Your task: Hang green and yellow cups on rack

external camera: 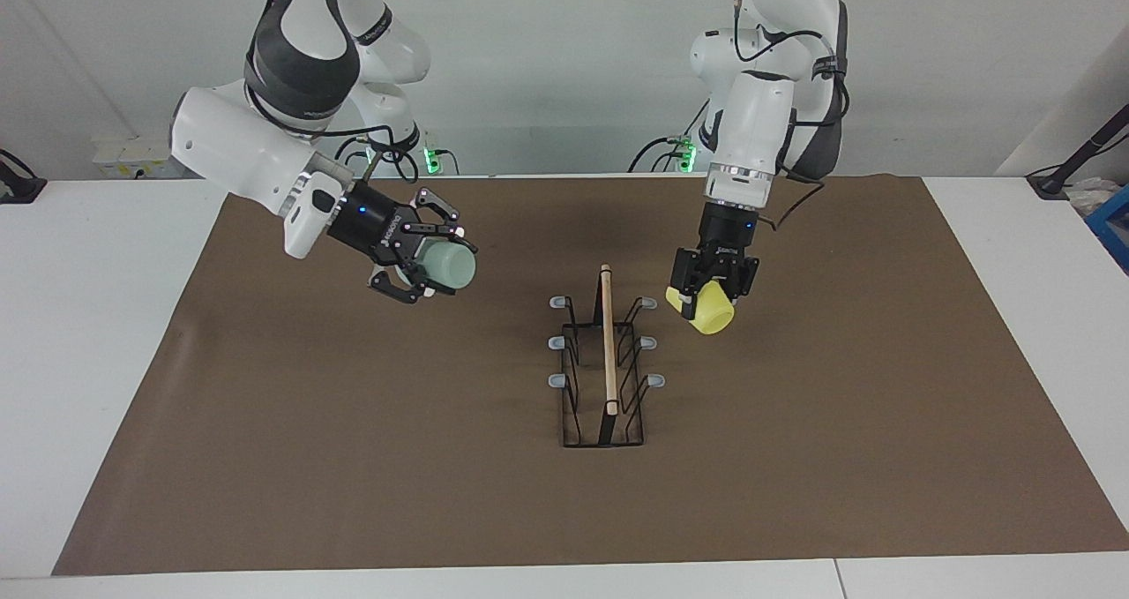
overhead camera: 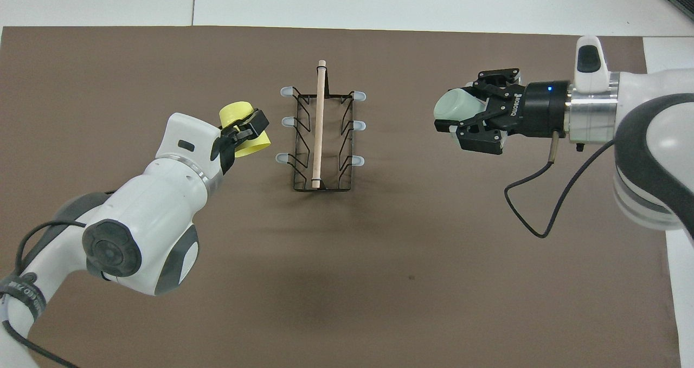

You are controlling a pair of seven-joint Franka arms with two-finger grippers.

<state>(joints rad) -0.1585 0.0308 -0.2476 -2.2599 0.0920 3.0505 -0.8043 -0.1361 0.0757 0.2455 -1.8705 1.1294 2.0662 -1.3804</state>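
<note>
Your left gripper (external camera: 711, 292) clamps the yellow cup (external camera: 706, 310), tilted beside the rack (external camera: 605, 365). Your right gripper (external camera: 422, 265) grips the green cup (external camera: 447, 266), lying sideways, pointing rackward. The rack's rod (external camera: 608, 341) runs away from the robots.

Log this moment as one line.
left pincer: holds yellow cup beside rack | right pincer: holds green cup | prongs: none filled
</note>
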